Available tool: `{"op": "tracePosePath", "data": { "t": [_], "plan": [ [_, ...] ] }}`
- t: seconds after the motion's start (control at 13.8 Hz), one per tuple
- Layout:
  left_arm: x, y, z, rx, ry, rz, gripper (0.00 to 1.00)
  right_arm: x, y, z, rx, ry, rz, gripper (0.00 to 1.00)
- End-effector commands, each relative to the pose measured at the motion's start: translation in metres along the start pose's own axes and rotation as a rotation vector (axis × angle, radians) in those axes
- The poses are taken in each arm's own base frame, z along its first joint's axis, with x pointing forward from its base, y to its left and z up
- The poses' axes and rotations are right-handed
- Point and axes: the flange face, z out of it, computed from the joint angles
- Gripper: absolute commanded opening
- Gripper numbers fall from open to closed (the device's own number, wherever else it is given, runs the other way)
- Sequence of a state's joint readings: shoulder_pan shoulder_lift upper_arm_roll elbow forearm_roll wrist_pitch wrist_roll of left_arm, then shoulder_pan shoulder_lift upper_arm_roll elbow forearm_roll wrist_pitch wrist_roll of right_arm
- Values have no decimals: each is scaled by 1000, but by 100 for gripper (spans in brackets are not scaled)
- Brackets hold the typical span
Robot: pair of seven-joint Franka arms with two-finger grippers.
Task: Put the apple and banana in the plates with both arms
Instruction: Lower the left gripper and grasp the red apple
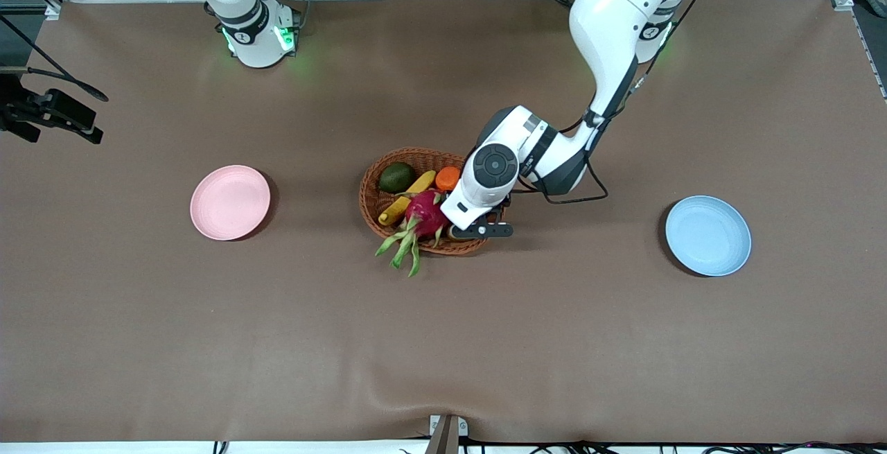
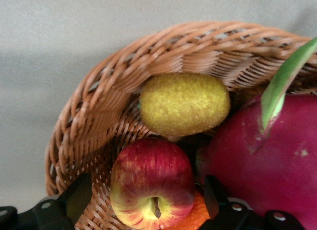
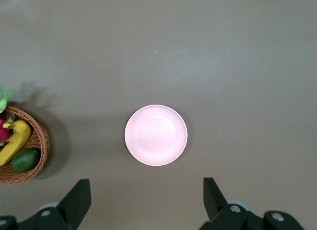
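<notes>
I am reaching my left gripper [image 2: 148, 203] down into the oval brown wicker basket [image 1: 374, 194] at the middle of the brown table [image 1: 443, 336], at the end of the basket toward my left arm's base. My black fingers [image 2: 74, 198] are standing wide apart on either side of the small round red apple with yellowish patches [image 2: 152, 183], close beside it but not pressing on it as far as I can tell. The apple is lying in the basket with its stem dimple showing, resting against an orange fruit [image 2: 193, 219] and just beside a fuzzy yellow-green oval fruit [image 2: 184, 104] and the large pink dragon fruit [image 2: 267, 165]. The long slim yellow banana [image 1: 407, 197] is lying in the basket too, between a dark green avocado [image 1: 396, 177] and the dragon fruit. My right gripper [image 3: 147, 200] is waiting up in the air, fingers spread wide and holding nothing, over the table beside the pale pink round plate [image 1: 230, 202], which is sitting toward my right arm's end of the table, well apart from the basket. The pale blue round plate [image 1: 708, 235] is sitting toward my left arm's end, also well apart from the basket, with nothing on it.
</notes>
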State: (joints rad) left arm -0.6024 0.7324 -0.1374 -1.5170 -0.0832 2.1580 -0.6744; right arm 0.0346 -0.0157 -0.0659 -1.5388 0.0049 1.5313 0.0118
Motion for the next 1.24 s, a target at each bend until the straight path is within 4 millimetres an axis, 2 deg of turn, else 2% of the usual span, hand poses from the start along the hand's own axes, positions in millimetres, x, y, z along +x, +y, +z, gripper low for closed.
{"op": "tracePosePath", "data": {
  "t": [0.0, 0.07, 0.15, 0.29, 0.36, 0.44, 0.65, 0.87, 0.94, 1.16],
  "plan": [
    [1, 7, 4, 10, 19, 9, 100, -1, 1, -3, -11, 4, -9, 100],
    [0, 6, 4, 11, 18, 7, 100, -1, 1, -3, -11, 3, -9, 100],
    [0, 5, 3, 12, 17, 4, 90, -1, 1, -3, -11, 3, -7, 100],
    [1, 4, -1, 14, 17, 3, 54, -1, 1, -3, -11, 3, -7, 100],
    [0, 4, -6, 17, 15, 4, 44, -1, 1, -3, -11, 4, -7, 100],
    [-1, 2, -12, 29, 2, 1, 40, -1, 1, -3, -11, 6, -7, 100],
    [-7, -3, -39, 50, -20, -4, 35, -1, 1, -3, -11, 6, -7, 100],
    [-14, -5, -81, 50, -12, -29, 35, -1, 1, -2, -11, 4, -7, 100],
    [-12, -12, -96, 48, -2, -37, 36, -1, 1, -3, -11, 6, -7, 100],
    [12, -58, -142, 31, 17, -95, 35, -1, 1, -3, -11, 7, -7, 100]
  ]
}}
